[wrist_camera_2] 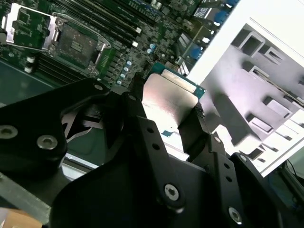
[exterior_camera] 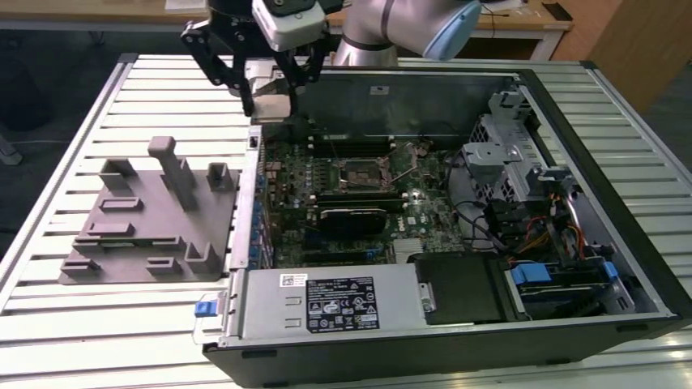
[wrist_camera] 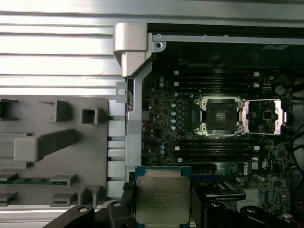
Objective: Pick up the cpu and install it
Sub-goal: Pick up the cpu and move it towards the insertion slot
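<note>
Well above the open computer case (exterior_camera: 433, 74), the gripper (exterior_camera: 272, 104) hangs over the case's side wall. Its two black fingers (wrist_camera_2: 142, 123) are clenched on the cpu (wrist_camera: 162, 199). This is a thin, flat square with a dull silvery metal top and a green board edge. It sits between the fingers, pinched at opposite edges and jutting past their tips. Beyond the fingertips, well apart, lies the bare socket (wrist_camera: 219, 115).
</note>
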Controlling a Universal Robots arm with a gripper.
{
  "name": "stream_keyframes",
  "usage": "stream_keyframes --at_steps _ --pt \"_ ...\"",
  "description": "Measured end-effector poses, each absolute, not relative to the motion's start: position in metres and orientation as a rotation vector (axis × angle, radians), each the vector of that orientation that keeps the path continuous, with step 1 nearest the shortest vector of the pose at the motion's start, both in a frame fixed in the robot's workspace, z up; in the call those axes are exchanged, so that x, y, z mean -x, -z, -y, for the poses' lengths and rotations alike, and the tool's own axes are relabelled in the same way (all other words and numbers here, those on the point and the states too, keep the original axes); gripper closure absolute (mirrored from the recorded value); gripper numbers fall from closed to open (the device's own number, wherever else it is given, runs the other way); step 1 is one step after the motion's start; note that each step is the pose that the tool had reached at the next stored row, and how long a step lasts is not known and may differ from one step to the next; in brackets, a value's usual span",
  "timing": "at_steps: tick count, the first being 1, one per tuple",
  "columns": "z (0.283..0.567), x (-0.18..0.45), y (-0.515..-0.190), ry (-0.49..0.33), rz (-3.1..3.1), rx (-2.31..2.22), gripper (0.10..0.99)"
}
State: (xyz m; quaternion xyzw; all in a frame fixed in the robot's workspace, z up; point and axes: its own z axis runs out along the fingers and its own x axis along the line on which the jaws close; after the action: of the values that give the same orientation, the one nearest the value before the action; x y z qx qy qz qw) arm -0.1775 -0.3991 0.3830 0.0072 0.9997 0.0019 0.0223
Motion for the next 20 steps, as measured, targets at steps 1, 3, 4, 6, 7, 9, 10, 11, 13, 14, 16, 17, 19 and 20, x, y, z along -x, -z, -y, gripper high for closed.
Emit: stream_keyframes --at_steps 1,3,4,6,7,9,10,11,13,14,16,17,19,20 --pt "0.399 0.175 -0.383 -0.006 -3.097 -0.022 0.541" --pt "0.399 0.169 -0.383 -0.006 -3.098 -0.023 0.541" --pt "0.399 0.166 -0.383 -0.006 -3.098 -0.022 0.541" --pt "0.399 0.16 -0.383 -0.006 -3.098 -0.022 0.541" --pt "0.399 0.158 -0.383 -0.006 -3.098 -0.023 0.541" --pt "0.399 0.152 -0.383 -0.006 -3.099 -0.022 0.541" --pt "0.399 0.149 -0.383 -0.006 -3.099 -0.022 0.541" --pt "0.399 0.147 -0.383 -0.006 -3.099 -0.022 0.541" --pt "0.399 0.141 -0.383 -0.006 -3.1 -0.023 0.541" --pt "0.399 0.139 -0.383 -0.006 -3.1 -0.023 0.541" --pt "0.399 0.133 -0.383 -0.006 -3.1 -0.022 0.541" --pt "0.399 0.131 -0.383 -0.006 -3.1 -0.022 0.541" --pt "0.399 0.125 -0.383 -0.006 -3.101 -0.023 0.541" --pt "0.399 0.123 -0.383 -0.006 -3.101 -0.022 0.541"
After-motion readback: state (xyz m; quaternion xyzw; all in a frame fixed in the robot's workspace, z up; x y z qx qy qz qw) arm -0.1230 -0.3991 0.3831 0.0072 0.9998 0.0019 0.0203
